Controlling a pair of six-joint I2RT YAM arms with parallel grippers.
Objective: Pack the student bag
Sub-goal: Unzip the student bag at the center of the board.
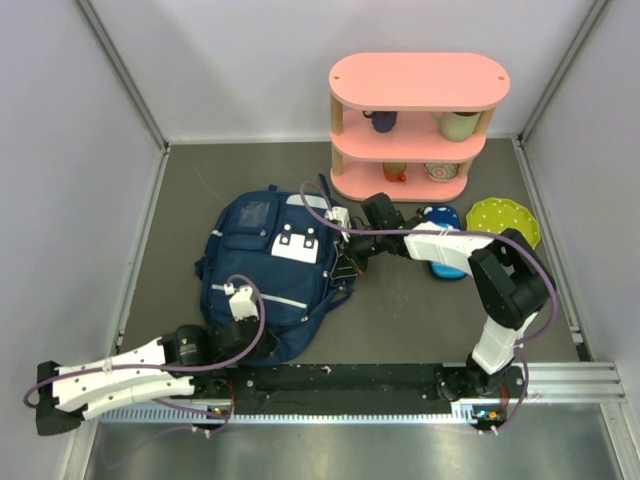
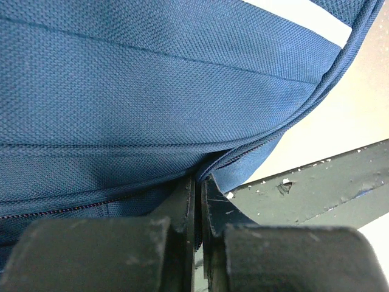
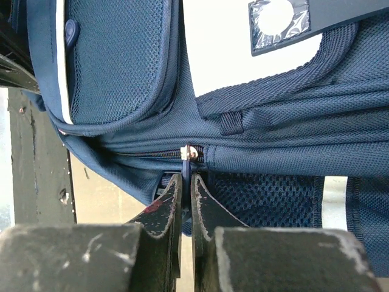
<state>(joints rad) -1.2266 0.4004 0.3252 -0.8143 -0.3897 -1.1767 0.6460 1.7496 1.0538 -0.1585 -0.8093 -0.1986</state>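
1. One grey tabletop (image 1: 400,320) carries everything. The student bag (image 1: 262,270) lies flat on its left-middle part, with its lower edge close to the arm bases and its front pockets and white patches facing up.
2. One pink shelf (image 1: 420,80) stands at the far side, apart from the bag. A blue pencil case (image 1: 441,214) lies near the shelf, partly under the right arm; I judge it is not yet packed.
3. Left pincer (image 2: 196,182) is closed at the bag's near edge and appears to nip the fabric by the seam. Risk: it holds only a thin fold, so the cloth may slide out when the other arm pulls. Then the whole bag would travel across the tabletop instead of opening.
4. Right pincer (image 3: 186,179) is closed on the zipper pull (image 3: 184,165) at the bag's right side. Risk: the tab is small and is held only at the fingertips. A pull that does not follow the zipper line may make it slip free, or may jam the slider in the soft fabric.
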